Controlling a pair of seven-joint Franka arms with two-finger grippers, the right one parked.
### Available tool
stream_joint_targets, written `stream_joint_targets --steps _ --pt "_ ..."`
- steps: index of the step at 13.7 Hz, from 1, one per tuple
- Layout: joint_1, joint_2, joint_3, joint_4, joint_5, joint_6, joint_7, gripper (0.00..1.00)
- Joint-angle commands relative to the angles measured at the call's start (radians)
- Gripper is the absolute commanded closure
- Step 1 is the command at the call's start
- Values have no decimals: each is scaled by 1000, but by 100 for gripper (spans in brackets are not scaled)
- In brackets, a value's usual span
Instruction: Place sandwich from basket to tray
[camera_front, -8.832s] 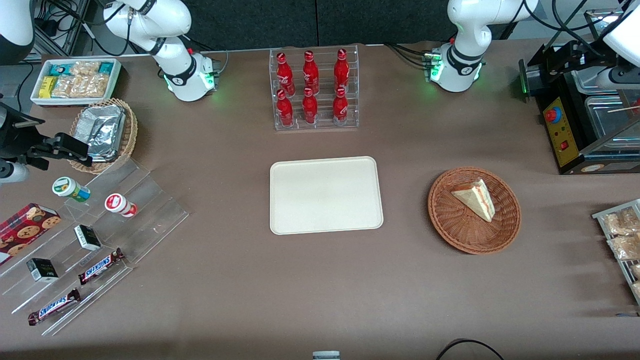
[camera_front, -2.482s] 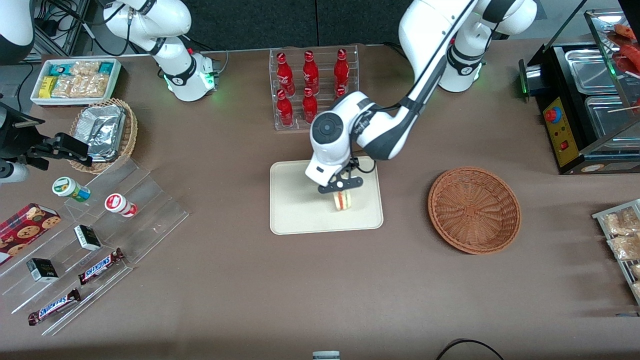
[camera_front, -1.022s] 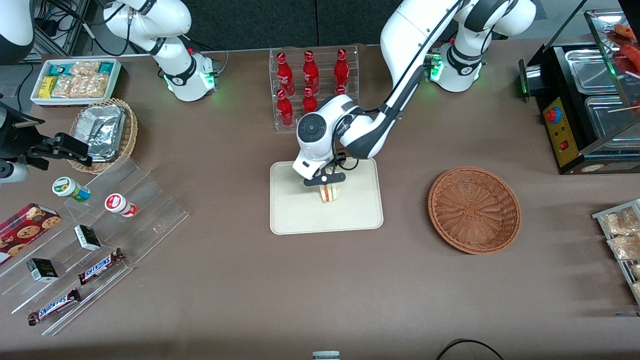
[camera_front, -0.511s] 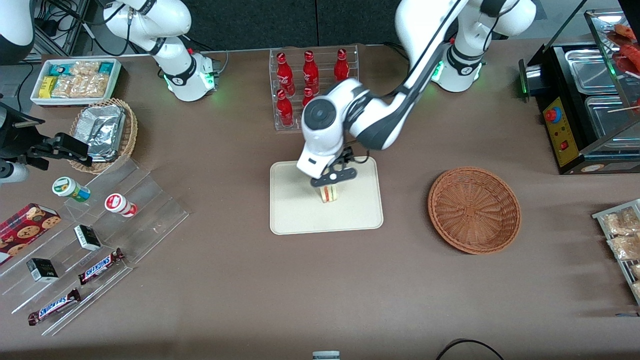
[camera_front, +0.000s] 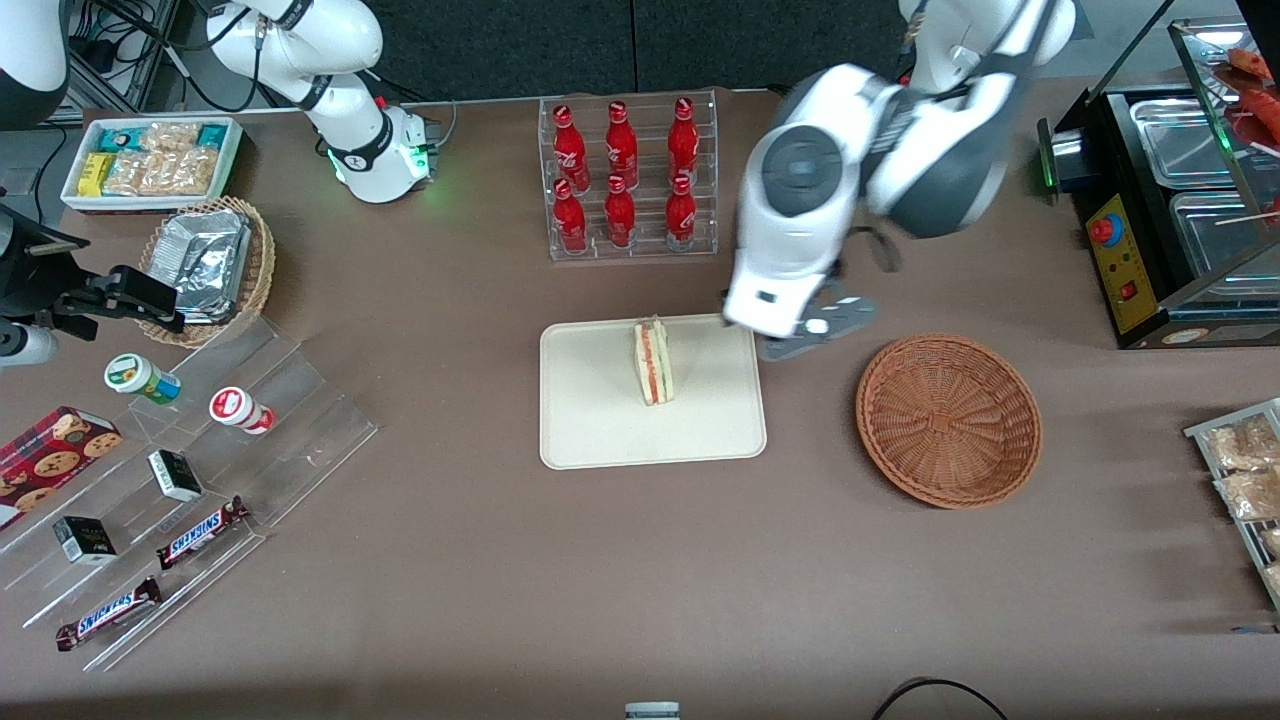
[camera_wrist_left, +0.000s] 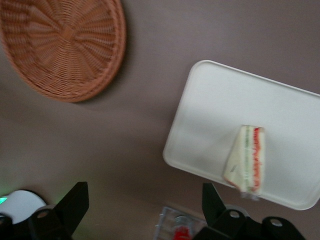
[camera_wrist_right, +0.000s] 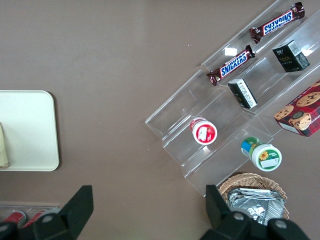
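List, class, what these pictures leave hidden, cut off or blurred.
- End effector, left wrist view: open, high above the table; the edge cuts its base.
- Sandwich on the tray: the filling's ingredients are too small to identify.
- Sandwich, right wrist view: cut by the edge.
- Basket: its underside is hidden.

The word SNICKERS is showing on one brown chocolate bar (camera_front: 203, 531) and on a second chocolate bar (camera_front: 108, 613) nearer the front camera. Both are lying on the clear stand (camera_front: 300, 420) at the parked arm's end of the worktop (camera_front: 640, 580). The pincer (camera_front: 815, 338) is hanging open above the worktop, between the tray (camera_front: 590, 440) and the basket (camera_front: 948, 420).
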Motion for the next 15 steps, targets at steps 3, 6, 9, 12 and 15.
stream_joint_targets --steps 3,6,9,12,15 --pt "174 -141 -5 -37 -17 -178 350 0" --pt "301 -203 -7 -44 -11 -248 593 0" --pt "404 -241 -7 -49 -6 -255 788 0" --pt "473 -270 -8 -58 -3 -257 917 0" --pt "493 -289 -16 -55 93 -252 978 0"
